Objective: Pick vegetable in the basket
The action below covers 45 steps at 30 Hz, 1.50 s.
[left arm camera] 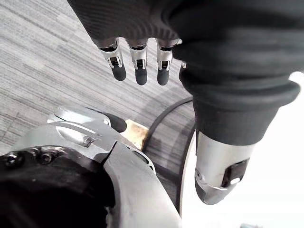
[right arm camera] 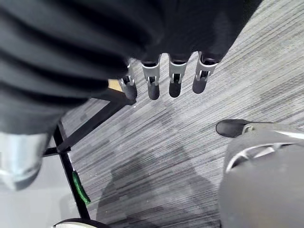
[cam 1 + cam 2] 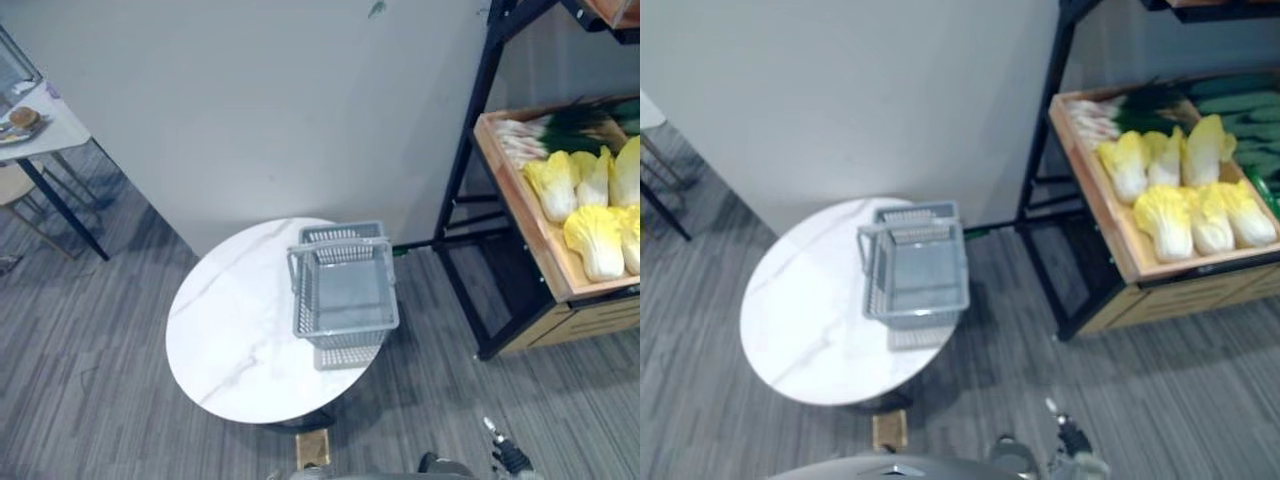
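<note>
While the grey basket (image 3: 345, 290) sits empty on the white desk (image 3: 230, 330), cabbages (image 3: 590, 215) lie right of it in a wooden crate (image 3: 520, 200). The left hand (image 1: 139, 59) and right hand (image 2: 175, 78) hang, fingers released.

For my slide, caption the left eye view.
Empty grey basket on a round white table, beside a shelf of yellow cabbages.

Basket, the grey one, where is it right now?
The grey basket sits on the round white table, toward its right side in the left eye view, left of the cabbage crate.

White wall (image 3: 250, 100), grey striped floor (image 3: 90, 340), round table (image 3: 225, 345).
</note>
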Motion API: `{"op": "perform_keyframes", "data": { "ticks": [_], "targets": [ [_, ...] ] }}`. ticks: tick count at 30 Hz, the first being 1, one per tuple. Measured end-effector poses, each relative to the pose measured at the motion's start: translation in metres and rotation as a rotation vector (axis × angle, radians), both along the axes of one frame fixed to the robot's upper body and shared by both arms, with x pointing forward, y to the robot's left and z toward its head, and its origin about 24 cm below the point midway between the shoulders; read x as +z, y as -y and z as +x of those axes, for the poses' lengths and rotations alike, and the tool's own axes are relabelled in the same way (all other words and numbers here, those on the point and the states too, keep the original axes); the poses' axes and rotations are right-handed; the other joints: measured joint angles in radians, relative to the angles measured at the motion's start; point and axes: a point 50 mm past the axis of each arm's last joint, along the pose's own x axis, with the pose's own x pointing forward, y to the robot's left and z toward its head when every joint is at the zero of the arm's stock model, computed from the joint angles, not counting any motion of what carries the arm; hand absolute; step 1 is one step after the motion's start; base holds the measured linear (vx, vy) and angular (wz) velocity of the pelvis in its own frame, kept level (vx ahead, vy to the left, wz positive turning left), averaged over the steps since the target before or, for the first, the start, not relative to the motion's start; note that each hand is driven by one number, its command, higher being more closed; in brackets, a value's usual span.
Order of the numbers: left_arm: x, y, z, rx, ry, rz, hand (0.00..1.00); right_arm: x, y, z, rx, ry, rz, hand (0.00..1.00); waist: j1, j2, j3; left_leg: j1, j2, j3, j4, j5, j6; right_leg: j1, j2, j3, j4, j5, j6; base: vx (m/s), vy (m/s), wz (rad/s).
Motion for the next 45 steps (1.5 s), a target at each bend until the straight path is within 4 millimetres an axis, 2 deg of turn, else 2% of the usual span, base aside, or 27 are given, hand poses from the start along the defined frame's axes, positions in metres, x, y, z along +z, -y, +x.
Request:
{"op": "perform_keyframes", "data": {
  "ticks": [2,4,5,7,9,11,12,14,16,18,22,26,31,33,40,45],
  "targets": [
    [0.000,0.001,0.001,-0.046,-0.006,0.004,0.00,0.008,0.005,0.013,0.064,0.049,-0.052,0.00,0.000,0.006,-0.003,-0.003,0.002,0.005,-0.027,0.000,0.000,-0.005,0.004,-0.016,-0.012,-0.002,0.012,-0.08,0.014,0.23],
    [0.000,-0.001,0.005,-0.119,-0.012,0.018,0.00,0.031,0.009,0.048,0.174,0.197,-0.121,0.00,-0.007,0.010,-0.006,-0.034,0.002,0.025,-0.032,-0.016,-0.011,-0.035,0.005,-0.013,-0.012,0.003,0.018,-0.09,0.056,0.08],
    [0.000,0.000,0.008,-0.151,-0.013,0.021,0.00,0.046,0.013,0.066,0.247,0.271,-0.184,0.00,-0.013,0.017,-0.010,-0.052,0.002,0.031,-0.032,-0.034,-0.005,-0.053,0.008,-0.010,-0.012,0.009,0.026,-0.08,0.118,0.12],
    [0.002,-0.005,0.011,-0.225,-0.021,0.037,0.00,0.090,0.017,0.109,0.411,0.455,-0.343,0.00,-0.019,0.009,-0.008,-0.069,-0.020,0.036,-0.032,-0.050,-0.011,-0.067,-0.002,0.019,-0.023,0.039,0.045,-0.07,0.136,0.06],
    [0.002,-0.010,0.012,-0.258,-0.026,0.052,0.00,0.118,0.016,0.131,0.530,0.558,-0.445,0.00,-0.014,-0.008,-0.008,-0.080,-0.039,0.040,-0.032,-0.052,-0.008,-0.067,-0.017,0.026,-0.043,0.058,0.055,-0.04,0.115,-0.04],
    [0.004,-0.017,0.015,-0.310,-0.028,0.075,0.00,0.162,0.010,0.166,0.673,0.705,-0.589,0.00,-0.005,-0.021,-0.004,-0.087,-0.062,0.049,-0.032,-0.053,0.001,-0.070,-0.034,0.051,-0.071,0.091,0.060,-0.01,0.114,-0.07],
    [0.004,-0.018,0.016,-0.325,-0.029,0.079,0.00,0.172,0.007,0.173,0.703,0.739,-0.624,0.00,-0.002,-0.021,-0.002,-0.090,-0.069,0.051,-0.032,-0.053,0.002,-0.072,-0.039,0.056,-0.075,0.097,0.061,-0.02,0.090,-0.09],
    [0.004,-0.017,0.019,-0.341,-0.025,0.081,0.00,0.213,-0.010,0.199,0.820,0.883,-0.744,0.00,0.001,-0.011,0.004,-0.118,-0.086,0.052,-0.033,-0.051,0.010,-0.101,-0.053,0.066,-0.084,0.112,0.066,-0.01,0.076,-0.02],
    [0.004,-0.017,0.020,-0.341,-0.024,0.081,0.00,0.239,-0.024,0.214,0.901,0.970,-0.822,0.00,0.008,-0.006,0.031,-0.123,-0.091,0.050,-0.032,-0.048,0.013,-0.104,-0.056,0.066,-0.083,0.116,0.066,0.03,0.037,0.03],
    [0.004,-0.017,0.019,-0.340,-0.027,0.080,0.00,0.256,-0.036,0.225,0.960,1.020,-0.877,0.00,0.025,-0.003,0.045,-0.132,-0.092,0.044,-0.032,-0.047,0.015,-0.110,-0.053,0.061,-0.084,0.116,0.066,0.03,0.012,0.09],
    [0.005,-0.018,0.021,-0.327,-0.016,0.083,0.00,0.302,-0.064,0.259,1.058,1.124,-0.988,0.00,0.045,-0.008,0.083,-0.173,-0.085,0.017,-0.032,-0.036,0.025,-0.135,-0.045,0.038,-0.083,0.123,0.056,0.04,-0.020,0.17],
    [0.007,-0.020,0.035,-0.311,0.023,0.097,0.00,0.346,-0.078,0.287,1.079,1.161,-1.094,0.00,0.069,-0.007,0.141,-0.195,-0.087,-0.013,-0.032,-0.028,0.033,-0.138,-0.046,0.028,-0.082,0.123,0.055,0.02,-0.003,0.22],
    [0.010,-0.023,0.049,-0.287,0.067,0.113,0.00,0.390,-0.083,0.304,1.020,1.189,-1.184,0.00,0.100,-0.008,0.196,-0.248,-0.089,-0.064,-0.032,-0.010,0.034,-0.159,-0.048,0.014,-0.082,0.123,0.055,0.01,0.011,0.28],
    [0.011,-0.023,0.050,-0.282,0.070,0.116,0.00,0.397,-0.082,0.308,1.010,1.172,-1.226,0.00,0.114,-0.008,0.211,-0.252,-0.090,-0.069,-0.032,-0.010,0.034,-0.161,-0.049,0.012,-0.081,0.123,0.055,0.02,0.013,0.12],
    [0.013,-0.024,0.058,-0.281,0.101,0.130,0.00,0.409,-0.064,0.324,0.899,1.053,-1.280,0.00,0.120,-0.005,0.249,-0.279,-0.094,-0.086,-0.032,0.000,0.034,-0.187,-0.055,0.008,-0.063,0.121,0.053,0.01,0.008,0.06],
    [0.015,-0.022,0.069,-0.274,0.140,0.133,0.00,0.409,-0.046,0.328,0.795,1.013,-1.230,0.00,0.118,0.002,0.271,-0.297,-0.100,-0.096,-0.033,0.012,0.031,-0.199,-0.061,0.005,-0.063,0.121,0.053,-0.02,0.013,0.06]
  ]
}}
